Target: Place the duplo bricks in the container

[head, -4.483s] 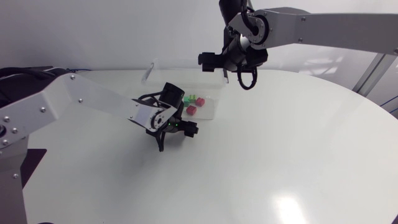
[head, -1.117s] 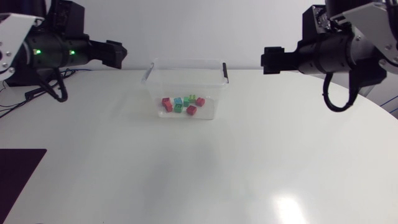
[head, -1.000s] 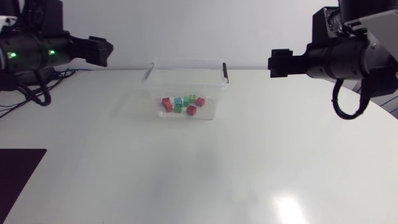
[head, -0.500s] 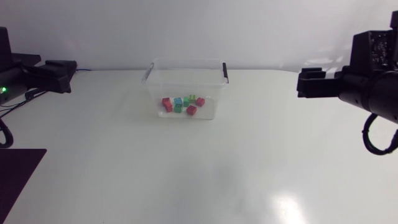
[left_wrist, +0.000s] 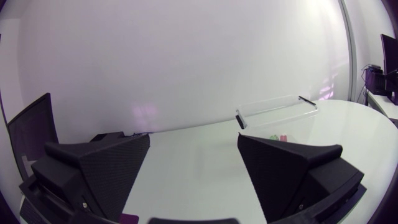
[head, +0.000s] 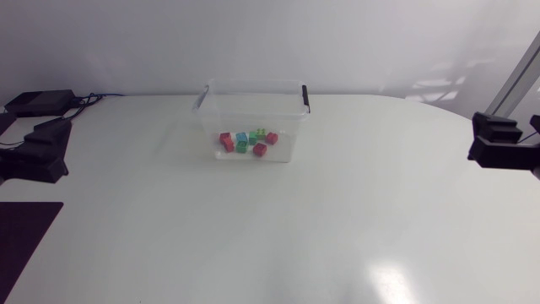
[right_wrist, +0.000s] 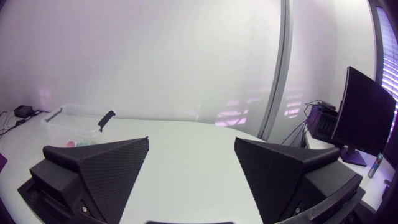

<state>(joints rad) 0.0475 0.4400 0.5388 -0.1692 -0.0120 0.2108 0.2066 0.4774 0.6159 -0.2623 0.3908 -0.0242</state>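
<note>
The clear container (head: pixel 288 127) sits upper centre of the frame on the white table (head: pixel 337 236). The bricks (head: pixel 247 141) lie inside it, red, green and blue, bunched together on its floor. Left gripper (left_wrist: pixel 193 139) hangs at the far left edge, fingers spread wide. Right gripper (right_wrist: pixel 192 140) is at the far right edge, spread wide too. Both are well apart from the container.

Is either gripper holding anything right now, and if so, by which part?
Nothing is held. The left gripper and the right gripper are both open with nothing between their fingers; the duplo bricks lie inside the container.
</note>
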